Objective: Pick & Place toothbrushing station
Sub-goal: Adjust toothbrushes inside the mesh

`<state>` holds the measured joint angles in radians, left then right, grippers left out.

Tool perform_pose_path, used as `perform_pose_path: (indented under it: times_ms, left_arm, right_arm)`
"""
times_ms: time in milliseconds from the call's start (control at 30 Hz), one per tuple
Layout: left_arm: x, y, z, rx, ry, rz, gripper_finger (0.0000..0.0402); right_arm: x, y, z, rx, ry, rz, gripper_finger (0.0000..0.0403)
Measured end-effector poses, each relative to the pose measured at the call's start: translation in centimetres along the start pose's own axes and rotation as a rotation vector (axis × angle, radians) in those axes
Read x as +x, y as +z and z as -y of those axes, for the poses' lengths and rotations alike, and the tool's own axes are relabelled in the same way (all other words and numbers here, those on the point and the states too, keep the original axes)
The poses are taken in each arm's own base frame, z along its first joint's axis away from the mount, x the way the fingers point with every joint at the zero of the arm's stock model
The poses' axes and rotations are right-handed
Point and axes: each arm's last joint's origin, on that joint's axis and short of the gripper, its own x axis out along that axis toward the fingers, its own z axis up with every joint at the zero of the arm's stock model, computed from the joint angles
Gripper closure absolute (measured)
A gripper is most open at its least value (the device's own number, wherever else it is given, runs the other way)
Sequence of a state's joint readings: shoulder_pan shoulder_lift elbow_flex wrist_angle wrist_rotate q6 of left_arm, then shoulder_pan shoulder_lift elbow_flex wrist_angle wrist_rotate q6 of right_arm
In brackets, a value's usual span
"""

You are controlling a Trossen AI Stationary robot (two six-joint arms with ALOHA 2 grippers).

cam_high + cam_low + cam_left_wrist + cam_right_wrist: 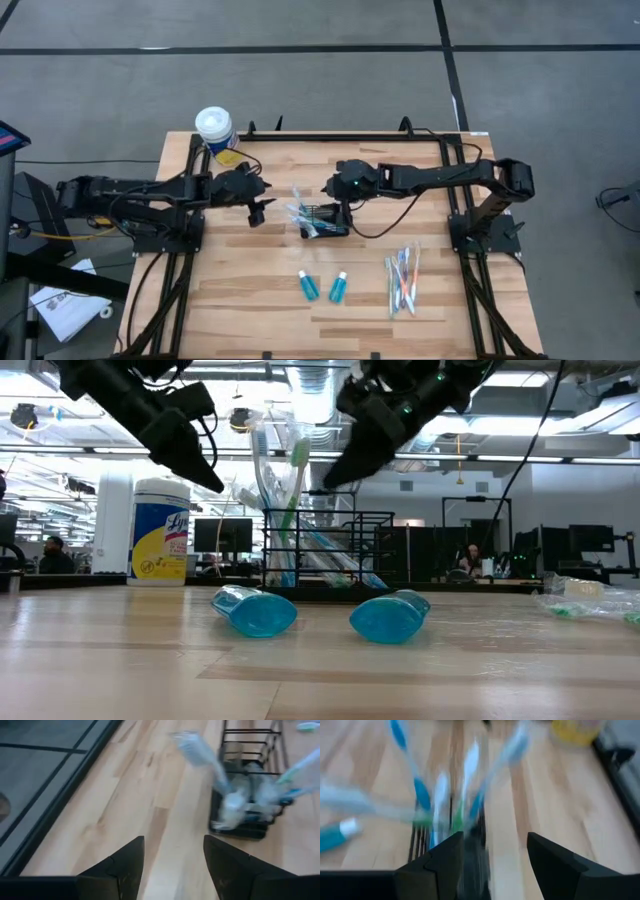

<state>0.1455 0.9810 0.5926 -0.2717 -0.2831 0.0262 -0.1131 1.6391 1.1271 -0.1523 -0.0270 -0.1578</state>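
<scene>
Flanking the basket, both pincers hover open, empty.

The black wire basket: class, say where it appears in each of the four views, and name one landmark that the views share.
High view: the black wire basket stands mid-table, between both arms.
Low view: centre, behind two teal tubes.
Left wrist view: upper right, beyond the left gripper.
Right wrist view: low centre, beside the right gripper.
Shared landmark: the toothbrushes standing in it.
</scene>
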Motion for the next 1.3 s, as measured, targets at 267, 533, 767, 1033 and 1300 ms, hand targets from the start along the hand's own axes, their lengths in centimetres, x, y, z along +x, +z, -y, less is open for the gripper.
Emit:
perform_pose_path:
  times_ms: [267, 533, 767, 1033, 1300]
  left_arm:
    - [0.4, -0.1, -1.6, 0.000, 0.067, -0.010, 0.0204]
    - [0.5, -0.1, -2.0, 0.025, 0.050, -0.009, 0.0204]
    - [0.5, 0.3, -2.1, 0.048, 0.052, 0.024, 0.0204]
    - [0.4, 1.0, -2.1, 0.017, 0.059, 0.101, 0.0204]
    - [0.4, 1.1, -2.2, -0.022, 0.075, 0.105, 0.0204]
  right_arm:
    - [-0.1, 0.5, 1.5, 0.073, 0.130, 0.099, 0.0202]
    - [1.3, 0.1, 1.3, 0.113, 0.166, 0.094, 0.0213]
    - [2.8, -1.2, 3.1, 0.080, 0.046, 0.048, 0.0201]
    - [2.6, -1.5, 4.7, 0.008, 0.016, 0.048, 0.0195]
    - [2.5, -1.6, 4.5, -0.028, 0.042, 0.048, 0.0194]
